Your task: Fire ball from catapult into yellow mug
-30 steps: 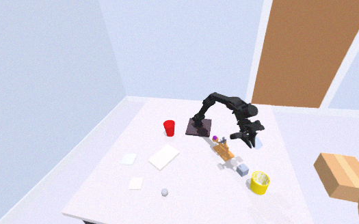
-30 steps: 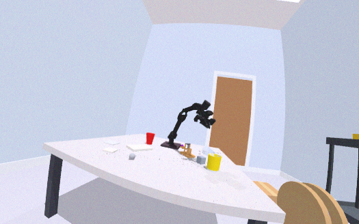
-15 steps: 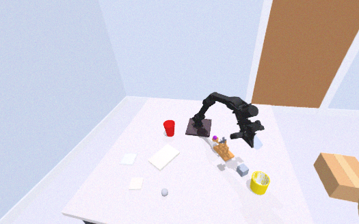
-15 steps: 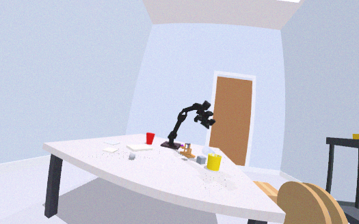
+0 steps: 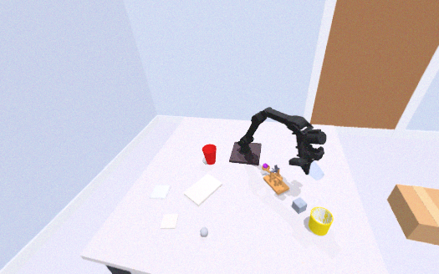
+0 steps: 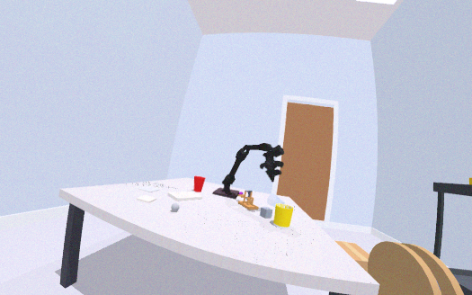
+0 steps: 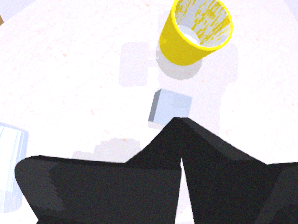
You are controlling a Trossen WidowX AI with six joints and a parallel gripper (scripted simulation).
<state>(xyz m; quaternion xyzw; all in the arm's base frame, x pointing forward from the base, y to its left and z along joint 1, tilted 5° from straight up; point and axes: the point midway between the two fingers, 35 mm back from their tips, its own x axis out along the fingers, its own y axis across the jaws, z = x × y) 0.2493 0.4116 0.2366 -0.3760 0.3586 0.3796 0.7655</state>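
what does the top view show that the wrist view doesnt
Only the top view shows the catapult with the purple ball, the red cup, the arm's base plate and a white ball. Only the wrist view shows the shut fingers up close, with nothing between them. Both show the yellow mug and the grey cube.

The black arm (image 5: 268, 119) rises from its base plate (image 5: 236, 159), arches up and bends down at the wrist. Its gripper (image 5: 306, 167) hangs in the air well off the plate, fingers closed together, gripping nothing.
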